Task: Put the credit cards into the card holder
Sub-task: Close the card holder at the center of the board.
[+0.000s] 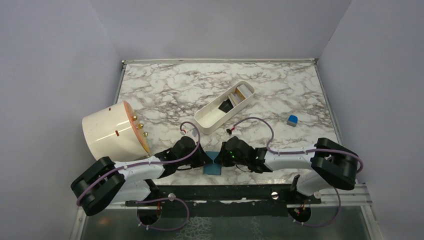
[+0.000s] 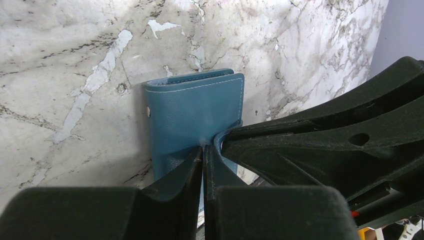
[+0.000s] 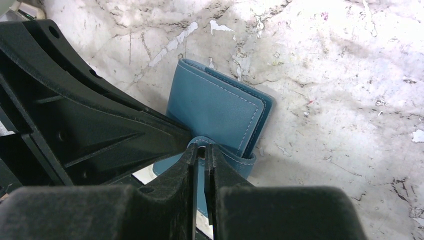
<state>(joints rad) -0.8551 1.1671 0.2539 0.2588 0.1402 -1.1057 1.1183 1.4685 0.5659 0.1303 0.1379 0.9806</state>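
At the middle of the surface's (image 1: 165,85) near edge, the card holder (image 1: 213,162) lies shut between the two arms. The left end effector (image 2: 202,155) has its fingers pressed nearly together on the middle of the teal cover. The right end effector (image 3: 201,152) pinches the curved snap tab (image 3: 235,160) where it wraps around the side. The credit cards (image 1: 235,97) sit well apart, in a long white tray (image 1: 212,122) toward the middle of the surface.

The holder looks like soft stitched leatherette: light, limp, and likely to slide on the marble or fold rather than lift flat. Its tab is probably the best handle for opening it, with the other arm pinning the cover so the whole piece doesn't drag along. The cards should be stiff, thin and slick; I judge they are best taken by a short edge, since a flat one gives little to hold.
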